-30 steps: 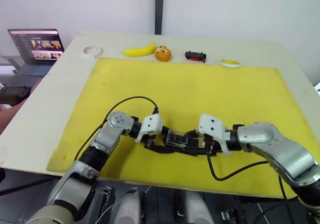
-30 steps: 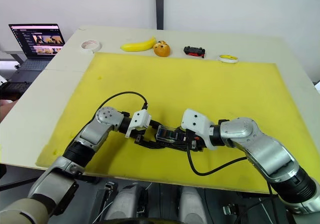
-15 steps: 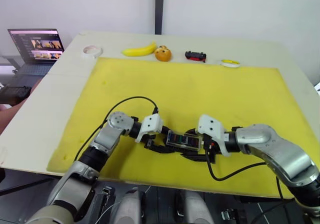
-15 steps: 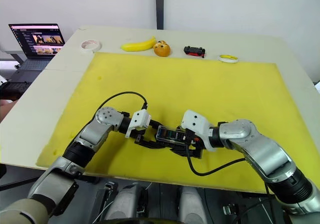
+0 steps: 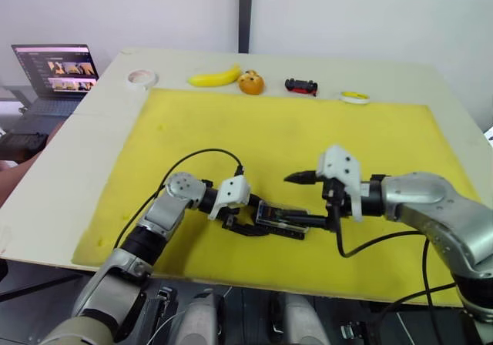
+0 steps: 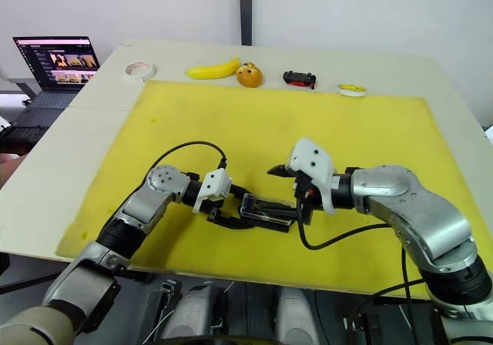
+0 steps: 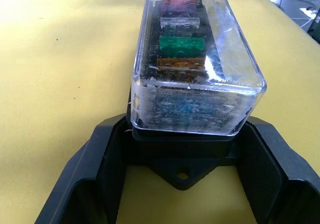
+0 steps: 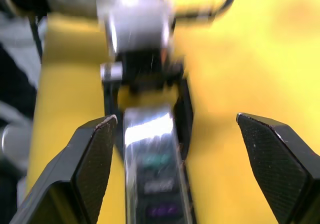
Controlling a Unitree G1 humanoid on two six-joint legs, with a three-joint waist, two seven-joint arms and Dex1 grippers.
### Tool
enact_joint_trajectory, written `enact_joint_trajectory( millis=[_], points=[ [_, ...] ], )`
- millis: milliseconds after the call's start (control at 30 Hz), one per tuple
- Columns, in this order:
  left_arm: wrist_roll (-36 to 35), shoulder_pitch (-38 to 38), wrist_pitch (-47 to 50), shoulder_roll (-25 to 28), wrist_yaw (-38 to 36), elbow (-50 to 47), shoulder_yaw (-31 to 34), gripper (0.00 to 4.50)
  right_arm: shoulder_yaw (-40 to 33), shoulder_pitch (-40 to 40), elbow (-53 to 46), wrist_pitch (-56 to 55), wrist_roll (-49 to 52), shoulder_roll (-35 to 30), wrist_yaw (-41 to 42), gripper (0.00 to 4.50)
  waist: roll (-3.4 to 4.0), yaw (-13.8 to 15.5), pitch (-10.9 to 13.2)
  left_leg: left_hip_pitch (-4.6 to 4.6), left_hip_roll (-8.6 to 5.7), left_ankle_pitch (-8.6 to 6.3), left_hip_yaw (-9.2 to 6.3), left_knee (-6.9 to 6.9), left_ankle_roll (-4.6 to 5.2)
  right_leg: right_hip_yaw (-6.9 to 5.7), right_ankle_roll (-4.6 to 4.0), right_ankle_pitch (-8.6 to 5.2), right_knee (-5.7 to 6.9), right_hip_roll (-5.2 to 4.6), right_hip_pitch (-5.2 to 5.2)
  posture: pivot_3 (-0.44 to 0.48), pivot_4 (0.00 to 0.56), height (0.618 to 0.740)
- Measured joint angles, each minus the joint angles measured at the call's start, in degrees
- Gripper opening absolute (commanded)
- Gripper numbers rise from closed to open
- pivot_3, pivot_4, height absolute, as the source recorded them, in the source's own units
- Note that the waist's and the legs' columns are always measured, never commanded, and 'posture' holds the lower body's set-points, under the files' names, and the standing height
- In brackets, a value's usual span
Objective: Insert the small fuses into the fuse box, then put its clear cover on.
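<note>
The fuse box [image 5: 281, 219] lies on the yellow mat near its front edge, a black block with the clear cover [image 7: 200, 59] sitting on top. Under the cover the small fuses [image 7: 182, 45] stand in their slots: red, purple, clear, green and amber. My left gripper [image 5: 237, 222] is shut on the box's left end, one finger [image 7: 111, 154] on each side of the black base. My right gripper [image 5: 305, 200] hovers open above the box's right end, touching nothing; its wide-spread fingers [image 8: 95, 154] frame the covered box [image 8: 152, 164].
Along the table's far edge sit a white tape roll [image 5: 142, 77], a banana [image 5: 215, 76], an orange [image 5: 250, 83], a black-and-red toy car [image 5: 301, 87] and a yellow ring [image 5: 355, 96]. A laptop [image 5: 55, 72] stands off the table's left side. The yellow mat [image 5: 308, 137] spreads wide behind the box.
My right gripper has lifted off the box's right end, risen and drawn back to the right with its fingers spread. The left gripper and the box have stayed put.
</note>
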Motion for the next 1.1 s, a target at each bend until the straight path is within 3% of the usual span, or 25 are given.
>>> enact_joint_trajectory(
  millis=[200, 233, 833, 1100],
  points=[
    [0.0, 0.0, 0.0, 0.1, -0.1, 0.1, 0.0, 2.56, 1.9, 6.8, 0.2, -7.2, -2.2, 1.5, 0.3, 0.14, 0.0, -0.1, 0.0, 0.01, -0.02, -0.03, 0.03, 0.0, 0.04, 0.01, 0.0, 0.0, 0.0, 0.0, 0.0, 0.0, 0.15, 0.737],
    [0.0, 0.0, 0.0, 0.1, -0.1, 0.1, 0.0, 2.56, 2.7, 7.3, 0.4, -8.4, -2.8, 1.8, 0.4, 0.03, 0.0, -0.1, 0.0, 0.02, -0.02, -0.03, 0.03, 0.01, 0.04, 0.01, 0.0, 0.0, 0.01, 0.01, 0.0, 0.0, 0.15, 0.737],
    [0.0, 0.0, 0.6, 0.0, -0.1, -0.1, 0.0, 2.56, 4.9, 8.1, 4.9, -13.5, -5.9, 2.3, 2.5, 0.03, 0.0, -0.1, 0.0, 0.01, -0.03, -0.03, 0.03, 0.01, 0.04, 0.01, 0.0, 0.0, 0.0, 0.01, 0.0, 0.0, 0.15, 0.737],
    [0.5, 0.3, 1.5, 0.1, 0.3, -0.3, -0.2, 2.56, 11.8, 9.1, 8.1, -19.5, -12.8, 0.7, 4.2, 0.03, -0.07, -0.1, -0.7, 0.12, -0.06, -0.05, 0.03, 0.0, 0.08, 0.01, 0.0, -0.02, -0.02, 0.04, 0.1, 0.0, 0.15, 0.737]
  ],
)
